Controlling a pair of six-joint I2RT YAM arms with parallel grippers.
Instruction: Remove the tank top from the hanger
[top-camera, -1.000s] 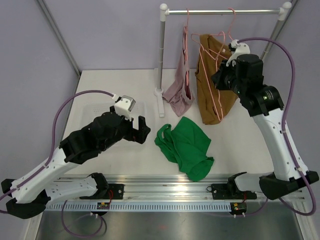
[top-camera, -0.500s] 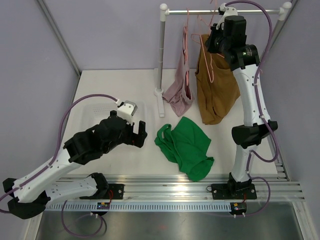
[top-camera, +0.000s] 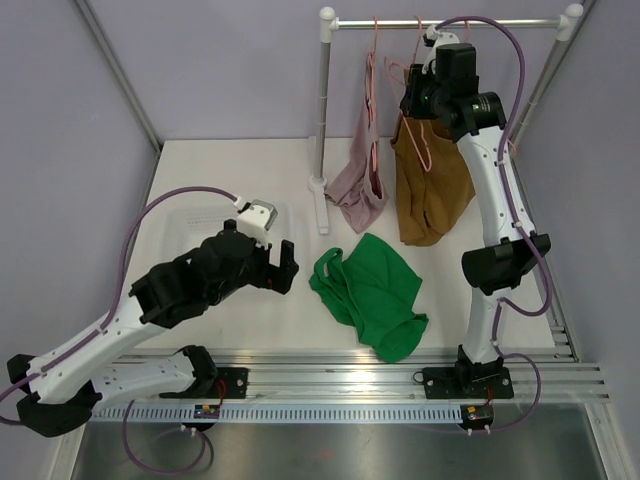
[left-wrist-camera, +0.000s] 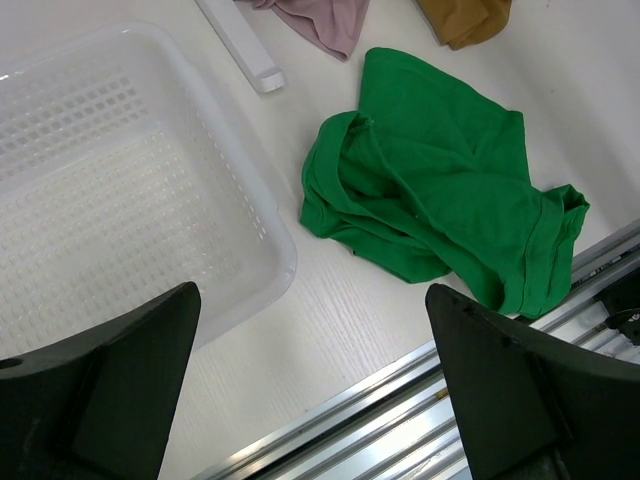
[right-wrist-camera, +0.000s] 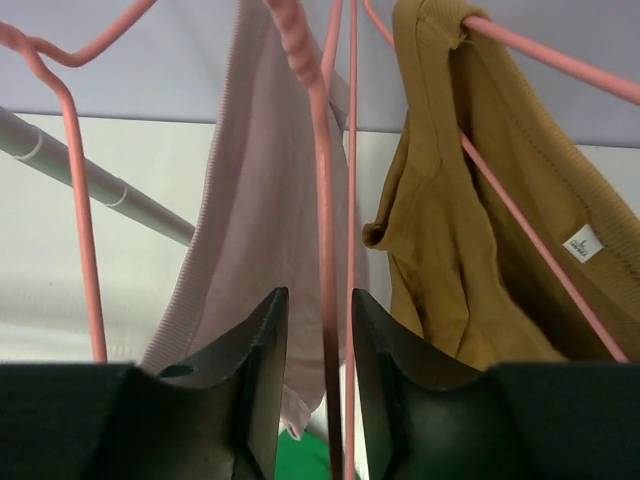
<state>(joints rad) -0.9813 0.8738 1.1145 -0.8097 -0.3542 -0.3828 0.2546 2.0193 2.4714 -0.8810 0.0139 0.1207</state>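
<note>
- Right claw (right-wrist-camera: 318, 375), high at the rail (top-camera: 480, 22): the two dark fingers are parted to a narrow slot on the pink hanger (right-wrist-camera: 322, 200), whose thin wire runs straight up between them. It reads as a grip opening around the wire and nothing else.
- Left claw (left-wrist-camera: 315, 400), well above the table (top-camera: 480, 290): jaws spread wide and holding nothing, with a white basket (left-wrist-camera: 100, 200) to one side and a crumpled green garment (left-wrist-camera: 440, 210) to the other.
- The tank top (right-wrist-camera: 480, 260) — mustard brown — hangs from the hanger just beside the right claw, one strap looped over a sloping pink arm, its body drooping to the table near the rack.
- Step in hand, by appearances: releasing the hanger on the rail. The top is not yet off.
- The next move likely calls for slipping that strap down the wire's slope, or tilting the hanger so it slides — with the free left claw well apart, it would have to travel up to help.
- Textures: the top is a soft, fine-ribbed knit with a small white label (right-wrist-camera: 580, 243) inside. The wire is slim and smooth, ridged in one stretch, and the basket is perforated plastic.
- A mauve garment (right-wrist-camera: 260, 200) hangs limp alongside.
</note>
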